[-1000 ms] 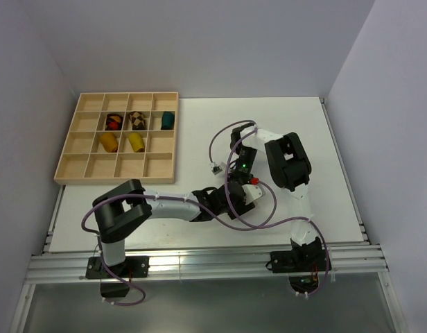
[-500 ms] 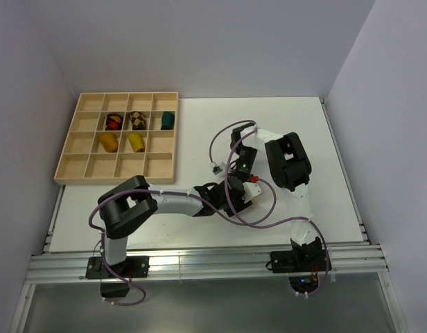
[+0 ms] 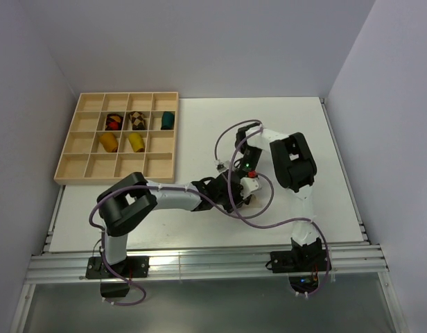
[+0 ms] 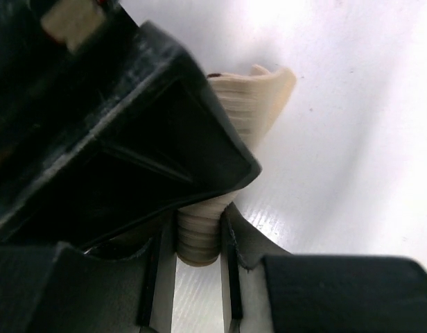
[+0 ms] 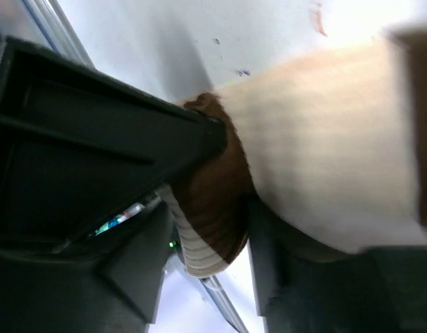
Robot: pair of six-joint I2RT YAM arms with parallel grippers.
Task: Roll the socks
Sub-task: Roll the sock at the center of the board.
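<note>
Left wrist view shows the left gripper (image 4: 197,253) pressed onto a narrow ribbed fold of the cream sock (image 4: 251,104), with fabric filling the slot between the two fingers and the rest of the sock reaching up and away over the white table (image 4: 352,139). Seen from the right wrist, the right gripper (image 5: 206,253) is opening around the same sock at its brown part (image 5: 215,187), a ribbed edge poking out below and the cream body bulging to one side. From above, both grippers meet tip to tip over the middle of the table, the sock a small pale lump between them, well apart from the wooden tray (image 3: 68,170), where the mustard-orange sock (image 3: 107,142) and the yellow sock (image 3: 136,142) already sit bundled in neighbouring compartments. The danger probably lies in how crowded the hold is. The left pinch takes only a thin edge, so a tug from the other arm could pull the fabric free and let the bundle spring open. With the fingers this close, any turning move could knock one gripper against the other. The purple cable (image 3: 231,208) looping across both wrists might also snag.
</note>
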